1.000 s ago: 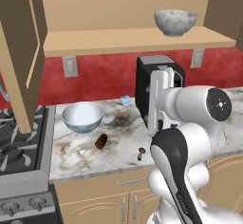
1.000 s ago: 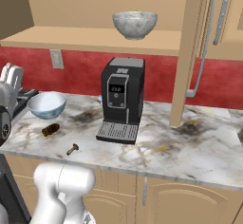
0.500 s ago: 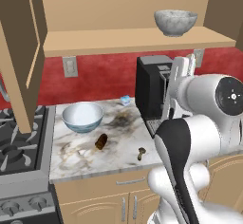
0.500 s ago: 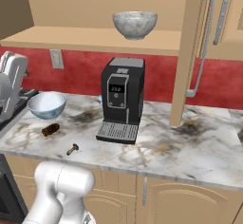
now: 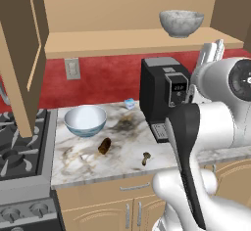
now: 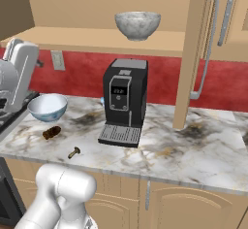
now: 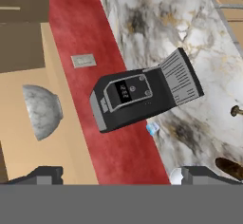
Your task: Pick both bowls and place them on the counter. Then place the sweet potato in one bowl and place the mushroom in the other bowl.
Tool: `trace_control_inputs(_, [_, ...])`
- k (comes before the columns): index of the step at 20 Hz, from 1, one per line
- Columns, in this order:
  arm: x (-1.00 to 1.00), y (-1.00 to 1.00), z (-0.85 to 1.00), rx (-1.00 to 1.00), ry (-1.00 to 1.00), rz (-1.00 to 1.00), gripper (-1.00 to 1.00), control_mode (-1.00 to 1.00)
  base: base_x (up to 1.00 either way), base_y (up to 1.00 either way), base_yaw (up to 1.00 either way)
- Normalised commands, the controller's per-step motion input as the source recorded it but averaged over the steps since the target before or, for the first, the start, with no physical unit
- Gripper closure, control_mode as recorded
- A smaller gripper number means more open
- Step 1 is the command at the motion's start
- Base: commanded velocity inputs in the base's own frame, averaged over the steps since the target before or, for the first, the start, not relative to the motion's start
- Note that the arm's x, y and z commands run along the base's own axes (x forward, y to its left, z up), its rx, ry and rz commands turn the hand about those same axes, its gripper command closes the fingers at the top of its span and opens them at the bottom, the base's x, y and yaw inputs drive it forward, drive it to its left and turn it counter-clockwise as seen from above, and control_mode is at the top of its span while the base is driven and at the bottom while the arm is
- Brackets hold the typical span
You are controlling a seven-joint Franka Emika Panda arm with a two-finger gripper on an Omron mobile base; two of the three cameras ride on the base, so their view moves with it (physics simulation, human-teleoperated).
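Left base view:
Step in hand: fetching the second bowl. The grey stone bowl (image 5: 181,23) stands on the wooden shelf (image 5: 122,44); the blue-patterned bowl (image 5: 85,120) already sits on the counter (image 5: 78,154), far left.
Food items: the sweet potato (image 5: 104,146) lies just near of the blue-patterned bowl; the mushroom (image 5: 145,158) lies right of it, toward the near edge. Neither is in a bowl.
Gripper: gripper (image 5: 211,54) raised at the right, just under shelf level, right of the coffee machine (image 5: 164,95).

Right base view:
Grey bowl position: on the shelf, above the coffee machine, upright.
Gripper position: at the left edge, well apart from the grey stone bowl.

Hand view:
Hand state: fingers spread wide, nothing between them.
Aim: the grey stone bowl appears at the left, the coffee machine in the centre.
Next move (judgement): rise above the shelf edge, approach the bowl's rim, close on it.

Change from earlier frame:
Arm: the gripper has climbed from coffee machine height toward the shelf.
Objects: bowls, sweet potato and mushroom unmoved.
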Motion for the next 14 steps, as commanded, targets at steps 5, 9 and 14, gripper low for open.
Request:
trace_control_inputs(5, [0.06, -0.37, 0.33, -0.01, -0.01, -0.03, -1.0, -1.0, 0.0, 0.0, 0.0])
trace_control_inputs(9, [0.13, -0.27, 0.26, -0.07, -0.01, 0.0, -1.0, -1.0, 0.0, 0.0, 0.0])
trace_control_inputs(14, [0.13, -0.2, 0.12, -0.13, -0.01, 0.0, -1.0, -1.0, 0.0, 0.0, 0.0])
